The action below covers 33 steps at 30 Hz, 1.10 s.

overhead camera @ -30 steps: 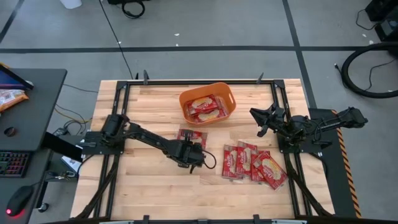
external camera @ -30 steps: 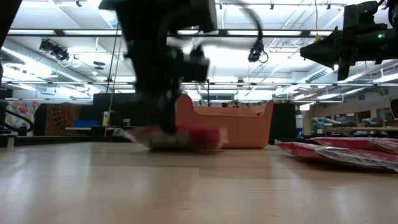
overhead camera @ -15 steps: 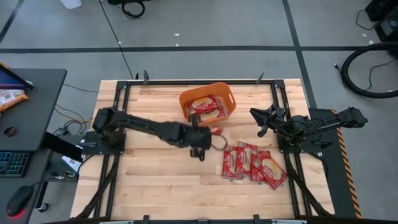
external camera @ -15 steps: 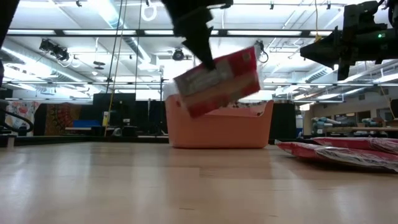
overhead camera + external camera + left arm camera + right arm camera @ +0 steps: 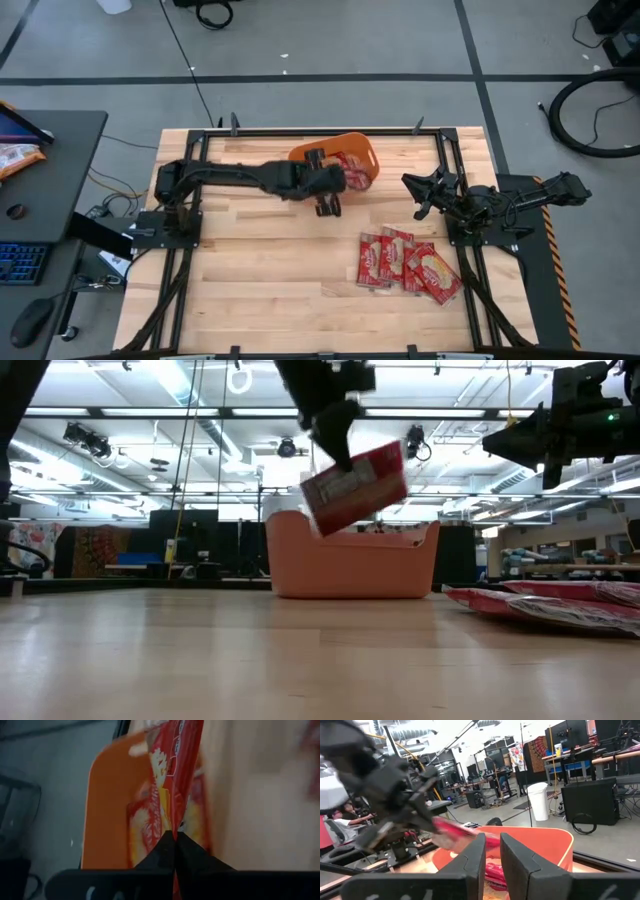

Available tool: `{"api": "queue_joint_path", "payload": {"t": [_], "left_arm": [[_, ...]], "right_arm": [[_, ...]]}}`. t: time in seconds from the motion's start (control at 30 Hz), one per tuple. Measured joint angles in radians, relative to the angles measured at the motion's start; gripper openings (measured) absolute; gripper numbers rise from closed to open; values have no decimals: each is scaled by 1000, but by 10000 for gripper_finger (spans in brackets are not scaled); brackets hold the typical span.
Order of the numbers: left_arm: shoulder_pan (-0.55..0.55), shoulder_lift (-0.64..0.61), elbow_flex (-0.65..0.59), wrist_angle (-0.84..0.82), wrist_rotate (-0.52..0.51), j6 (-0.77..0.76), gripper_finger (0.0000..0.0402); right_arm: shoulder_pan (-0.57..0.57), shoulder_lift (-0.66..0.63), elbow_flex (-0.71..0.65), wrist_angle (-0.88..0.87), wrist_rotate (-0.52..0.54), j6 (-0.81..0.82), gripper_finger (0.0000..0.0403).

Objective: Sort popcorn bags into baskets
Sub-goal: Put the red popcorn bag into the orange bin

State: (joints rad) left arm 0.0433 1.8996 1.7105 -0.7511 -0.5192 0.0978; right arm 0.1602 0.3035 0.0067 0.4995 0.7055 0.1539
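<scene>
My left gripper [image 5: 333, 186] is raised over the near side of the orange tub [image 5: 368, 152] and shut on one red popcorn bag [image 5: 356, 488]. In the low view this bag hangs tilted above the tub [image 5: 350, 568]. More red bags [image 5: 358, 172] lie inside the tub. Several bags [image 5: 405, 265] lie overlapping in a pile on the right part of the table. My right gripper [image 5: 415, 193] waits raised near the table's right edge, its fingers a narrow gap apart [image 5: 492, 851], touching nothing. My left gripper pinches the bag by one edge [image 5: 175, 824] between its two fingertips, coming from above. The bag is lifted clear and hangs tilted below the fingers [image 5: 338, 445], over the tub.
Black frame rails [image 5: 195, 170] run along the table's left, right and far sides. Bare wood [image 5: 250, 280] covers the near-left part of the table. A dark desk with a keyboard [image 5: 30, 265] stands to the left, off the table.
My left gripper took the bag up from the middle of the table and carried it up and toward the far edge. The bag, flat on the wood a second ago, is lifted clear and now hangs tilted over the tub.
</scene>
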Motion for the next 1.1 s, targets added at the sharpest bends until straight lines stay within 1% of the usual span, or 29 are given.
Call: {"api": "queue_joint_path", "payload": {"t": [0.07,0.27,0.47,0.57,0.67,0.77,0.83,0.87,1.0,1.03,1.1], "left_arm": [[38,13,0,4,16,0,3],[138,62,0,-44,130,-30,4],[182,112,-1,-35,128,-31,11],[185,117,-1,-41,113,-25,28],[176,116,0,-24,96,-3,56],[158,116,0,-20,116,36,84],[140,116,0,-14,173,100,100],[129,116,0,-14,227,142,105],[71,117,0,26,514,282,112],[54,122,0,49,561,303,113],[21,132,0,89,600,334,113]], "right_arm": [[0,0,0,1,0,0,61],[0,0,0,0,0,0,61],[0,1,0,0,0,0,61],[0,1,0,-1,0,0,61],[0,1,0,-1,0,0,61],[0,1,0,0,0,0,61],[0,1,0,0,0,0,61],[0,1,0,0,0,0,61],[0,1,0,0,0,0,61],[0,1,0,0,0,0,61],[0,1,0,0,0,0,61]]}}
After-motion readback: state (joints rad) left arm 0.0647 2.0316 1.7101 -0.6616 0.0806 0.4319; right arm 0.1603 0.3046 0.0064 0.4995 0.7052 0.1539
